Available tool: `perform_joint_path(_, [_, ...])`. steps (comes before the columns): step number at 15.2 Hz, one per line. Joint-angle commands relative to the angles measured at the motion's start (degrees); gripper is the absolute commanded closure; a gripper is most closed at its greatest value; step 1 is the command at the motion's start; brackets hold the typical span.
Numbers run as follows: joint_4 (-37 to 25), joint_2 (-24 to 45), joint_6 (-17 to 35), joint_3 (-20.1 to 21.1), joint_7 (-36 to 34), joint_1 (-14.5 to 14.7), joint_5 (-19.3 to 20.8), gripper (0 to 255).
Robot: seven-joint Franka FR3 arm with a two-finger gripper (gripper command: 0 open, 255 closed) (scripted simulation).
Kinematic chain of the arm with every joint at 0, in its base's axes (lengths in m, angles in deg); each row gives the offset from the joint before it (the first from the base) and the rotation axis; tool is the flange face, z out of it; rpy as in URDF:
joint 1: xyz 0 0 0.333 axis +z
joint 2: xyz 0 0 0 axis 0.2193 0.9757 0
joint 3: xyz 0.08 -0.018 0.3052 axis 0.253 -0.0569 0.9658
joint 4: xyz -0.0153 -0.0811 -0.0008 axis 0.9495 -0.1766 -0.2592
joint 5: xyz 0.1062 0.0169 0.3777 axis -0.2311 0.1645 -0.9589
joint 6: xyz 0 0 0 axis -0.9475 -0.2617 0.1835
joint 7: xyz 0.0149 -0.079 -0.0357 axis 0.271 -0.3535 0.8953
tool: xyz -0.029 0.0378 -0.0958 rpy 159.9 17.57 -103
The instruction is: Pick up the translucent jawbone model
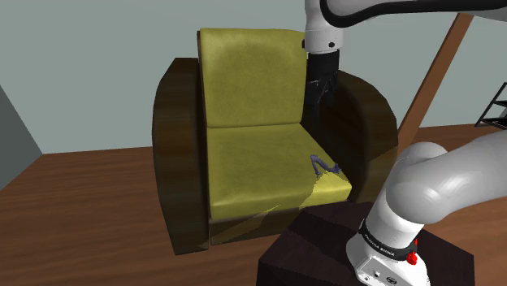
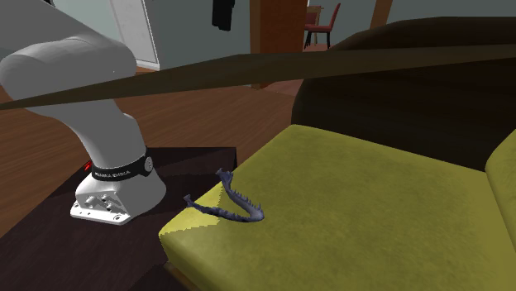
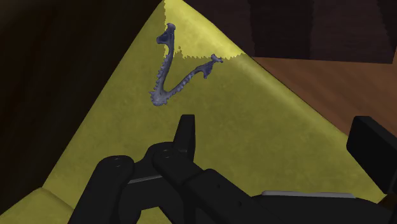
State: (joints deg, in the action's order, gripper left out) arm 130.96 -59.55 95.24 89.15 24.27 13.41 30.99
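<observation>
Gripper [image 3: 280,130] wide open, black fingers well apart; holds nothing, touches nothing. Jawbone model [image 3: 159,97], bluish-grey and V-shaped, lies flat on the yellow-green seat cushion [image 1: 252,162], at the front corner beside the stand [image 1: 325,244], well apart from the fingers.

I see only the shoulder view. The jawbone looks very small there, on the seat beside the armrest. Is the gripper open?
Observer: Yes. In the wrist view the gripper has its fingers apart, with nothing between them.
Operator: How does the jawbone point?
Observer: The jawbone is a V. Its closed tip faces the gripper and its two ends face the cushion's corner.
Operator: Does it lie flat?
Observer: In the second exterior view it lies flat on the cushion, with small teeth pointing up.
</observation>
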Motion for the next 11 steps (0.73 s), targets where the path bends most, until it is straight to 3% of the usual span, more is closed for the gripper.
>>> perform_joint_path(1, [0.0, 0.0, 0.0, 0.0, 0.0, 0.0, 0.0, 0])
perform_joint_path(11, [15.39, -1.45, 15.42, -12.89, 7.41, -5.4, 3.92, 0])
